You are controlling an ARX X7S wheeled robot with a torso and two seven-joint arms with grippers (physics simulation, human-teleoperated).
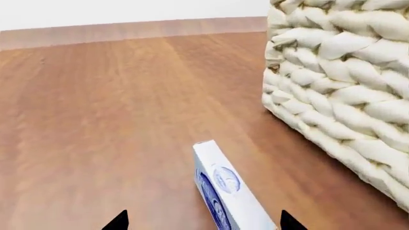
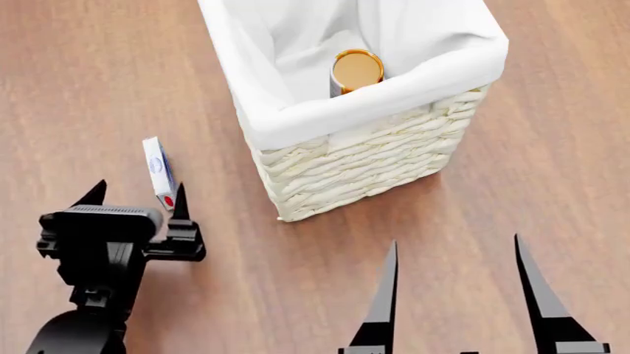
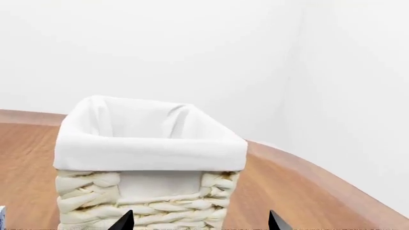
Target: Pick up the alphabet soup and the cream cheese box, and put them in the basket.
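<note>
The cream cheese box, white with a blue oval logo and a red spot at its near end, stands on its thin edge on the wooden floor, left of the basket. My left gripper is open, its fingers on either side of the box's near end. In the left wrist view the box lies between the open fingertips of the left gripper, nearer one of them. A can with a round golden top, the alphabet soup, stands inside the basket with its label hidden. My right gripper is open and empty in front of the basket.
The woven basket wall is close beside the box. In the right wrist view the basket with its white liner fills the middle, beyond the open right gripper. White walls and a floor edge lie beyond it.
</note>
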